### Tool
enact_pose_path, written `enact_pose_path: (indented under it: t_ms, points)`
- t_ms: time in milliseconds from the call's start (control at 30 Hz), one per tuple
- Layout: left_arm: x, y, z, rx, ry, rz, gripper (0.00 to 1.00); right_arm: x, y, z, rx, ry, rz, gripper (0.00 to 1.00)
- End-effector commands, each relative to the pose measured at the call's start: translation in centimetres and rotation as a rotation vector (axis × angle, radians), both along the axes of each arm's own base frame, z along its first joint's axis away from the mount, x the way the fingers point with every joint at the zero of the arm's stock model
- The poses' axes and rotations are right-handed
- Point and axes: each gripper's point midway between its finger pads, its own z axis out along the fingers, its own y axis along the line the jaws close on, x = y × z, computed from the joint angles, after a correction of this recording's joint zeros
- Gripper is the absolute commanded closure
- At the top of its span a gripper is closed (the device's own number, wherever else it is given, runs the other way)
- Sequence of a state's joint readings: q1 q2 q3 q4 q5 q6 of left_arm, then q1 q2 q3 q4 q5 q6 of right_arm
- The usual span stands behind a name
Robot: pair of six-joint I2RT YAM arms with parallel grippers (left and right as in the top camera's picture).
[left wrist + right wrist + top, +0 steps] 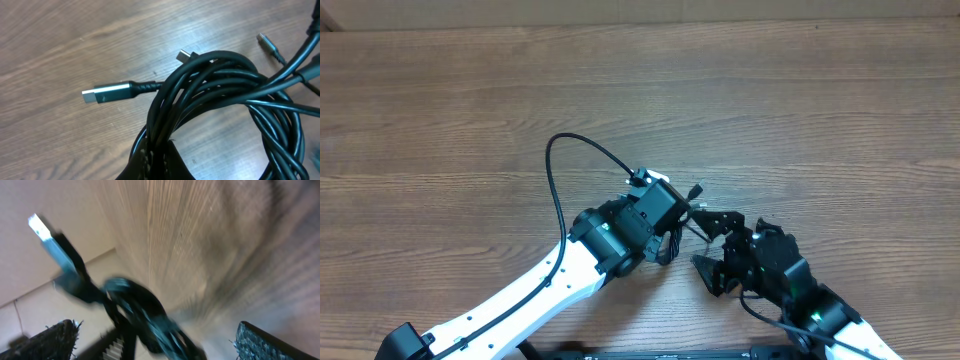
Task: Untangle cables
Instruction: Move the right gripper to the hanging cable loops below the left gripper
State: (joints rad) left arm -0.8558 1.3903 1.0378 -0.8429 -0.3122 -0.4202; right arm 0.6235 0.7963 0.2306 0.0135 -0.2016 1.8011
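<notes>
Left claw (671, 228), on the white robot arm (530, 290) reaching in from the lower left, is clenched on the cables (215, 95), a bundle of thin black flexible cords looped into a loose coil. In the left wrist view the strands run down into the dark fingers at the bottom edge. The coil hangs from the left claw above the brown wood-grain table (800, 110), between the two claws. One silver flat-ended plug (105, 93) sticks out to the side on a short braided neck. A second small plug tip (186, 54) shows just above the loop, and a third (267, 42) lies apart toward the upper right.

The right claw (716, 248) stands released, its two black fingers well apart. The right wrist view is badly blurred. A black cord (135, 310) with a pale plug end (40, 227) appears to hang in front of the open jaws, and contact cannot be confirmed.
</notes>
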Motion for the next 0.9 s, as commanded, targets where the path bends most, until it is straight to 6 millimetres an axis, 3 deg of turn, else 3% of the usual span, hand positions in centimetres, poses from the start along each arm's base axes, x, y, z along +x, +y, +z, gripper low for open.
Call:
enact_pose_path:
  t_ms: [0, 100, 200, 267, 333, 367, 467, 667, 867]
  points:
    - [-1.2, -1.6, 1.5, -0.055, 0.012, -0.06, 0.96, 2.2, 0.3, 0.4, -0.061, -0.109, -0.017, 0.0]
    - [-2.1, -1.3, 1.1, -0.017, 0.033, -0.093, 0.96, 3.6, 0.4, 0.1, -0.105, -0.174, -0.027, 0.0]
    - [-2.6, -0.7, 0.8, 0.011, 0.057, -0.093, 0.96, 4.2, 0.5, -0.3, -0.11, -0.176, -0.04, 0.15]
    - [-2.8, -0.5, 0.7, 0.022, 0.066, -0.093, 0.96, 4.3, 0.7, -0.3, -0.104, -0.181, -0.036, 0.37]
    - [-2.8, -0.4, 0.7, 0.023, 0.068, -0.093, 0.96, 4.3, 0.8, -0.3, -0.101, -0.183, -0.032, 0.7]
    - [-2.8, -0.5, 0.7, 0.022, 0.067, -0.093, 0.96, 4.2, 0.9, -0.2, -0.097, -0.182, -0.026, 0.8]
    - [-2.7, -0.6, 0.8, 0.017, 0.062, -0.092, 0.96, 4.1, 1.3, 0.0, -0.086, -0.192, -0.005, 0.96]
    - [-2.4, -0.7, 0.9, 0.002, 0.051, -0.076, 0.96, 3.5, 3.1, 2.7, -0.042, -0.34, 0.124, 0.96]
    - [-1.3, 0.6, 1.1, -0.028, 0.021, 0.104, 0.96, 2.1, 4.3, 3.2, -0.037, -0.398, 0.253, 0.96]
